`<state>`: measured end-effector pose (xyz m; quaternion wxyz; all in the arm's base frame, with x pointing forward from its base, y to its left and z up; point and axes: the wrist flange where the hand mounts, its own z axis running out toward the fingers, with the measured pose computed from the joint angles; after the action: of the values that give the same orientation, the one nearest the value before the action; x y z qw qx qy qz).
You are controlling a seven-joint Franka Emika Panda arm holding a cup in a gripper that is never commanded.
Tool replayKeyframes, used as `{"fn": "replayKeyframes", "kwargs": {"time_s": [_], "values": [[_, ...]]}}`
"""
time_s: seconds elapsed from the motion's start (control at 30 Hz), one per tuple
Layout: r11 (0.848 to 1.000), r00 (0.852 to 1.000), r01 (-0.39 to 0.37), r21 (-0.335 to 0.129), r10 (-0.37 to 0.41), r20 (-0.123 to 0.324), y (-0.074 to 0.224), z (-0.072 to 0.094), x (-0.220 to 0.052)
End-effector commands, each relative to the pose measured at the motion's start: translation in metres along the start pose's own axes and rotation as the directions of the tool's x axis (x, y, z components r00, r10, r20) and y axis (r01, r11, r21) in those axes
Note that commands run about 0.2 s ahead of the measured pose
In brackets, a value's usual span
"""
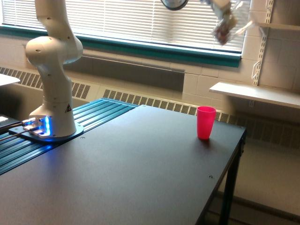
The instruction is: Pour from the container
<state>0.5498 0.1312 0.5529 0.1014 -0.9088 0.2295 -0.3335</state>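
High at the top edge of the exterior view, the container (pixel 225 23), a small clear plastic cup with dark purplish bits inside, hangs blurred and tilted. It is well above the opaque pink cup (pixel 206 122) and slightly to that cup's right. My gripper (pixel 219 5) reaches down from the top edge and is shut on the container's upper part. Most of the gripper is cut off by the frame, with a dark round part of the wrist (pixel 174 3) to its left. The pink cup stands upright near the far right corner of the black table (pixel 140 178).
The arm's white base (pixel 51 93) with a blue light stands on a ribbed teal strip (pixel 89 117) at the exterior view's left. The table's right edge (pixel 234 159) drops off close to the pink cup. A wall shelf (pixel 253 93) sits behind it.
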Motion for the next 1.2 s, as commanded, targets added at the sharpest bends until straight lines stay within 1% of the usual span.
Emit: {"fn": "replayKeyframes", "kwargs": {"time_s": [0.03,0.1,0.17,0.23,0.33,0.47,0.5,0.57,0.67,0.73,0.83,0.9,1.0,1.07,1.13,1.2], "values": [[0.995,0.991,-0.031,-0.099,0.044,0.13,-0.007,0.02,-0.057],[0.99,0.98,-0.052,-0.13,0.076,0.186,-0.007,0.027,-0.075],[0.985,0.968,-0.06,-0.162,0.097,0.233,-0.008,0.033,-0.093],[0.978,0.951,-0.076,-0.195,0.129,0.28,-0.008,0.037,-0.11],[0.967,0.933,-0.067,-0.244,0.148,0.328,-0.009,0.041,-0.132],[0.946,0.908,-0.057,-0.318,0.182,0.378,-0.006,0.046,-0.155],[0.945,0.907,-0.057,-0.322,0.183,0.378,-0.007,0.046,-0.158],[0.944,0.913,-0.042,-0.326,0.169,0.372,-0.01,0.046,-0.164],[0.943,0.911,-0.059,-0.327,0.185,0.369,-0.015,0.046,-0.169],[0.94,0.91,-0.06,-0.337,0.19,0.368,-0.017,0.047,-0.172],[0.933,0.904,-0.076,-0.351,0.213,0.371,-0.019,0.05,-0.177],[0.928,0.901,-0.073,-0.365,0.218,0.375,-0.02,0.053,-0.184],[0.922,0.896,-0.053,-0.382,0.213,0.39,-0.024,0.061,-0.201],[0.922,0.89,-0.044,-0.385,0.211,0.404,-0.029,0.068,-0.215],[0.919,0.888,-0.031,-0.393,0.206,0.412,-0.032,0.073,-0.227],[0.912,0.877,-0.037,-0.408,0.225,0.424,-0.034,0.08,-0.235]]}}
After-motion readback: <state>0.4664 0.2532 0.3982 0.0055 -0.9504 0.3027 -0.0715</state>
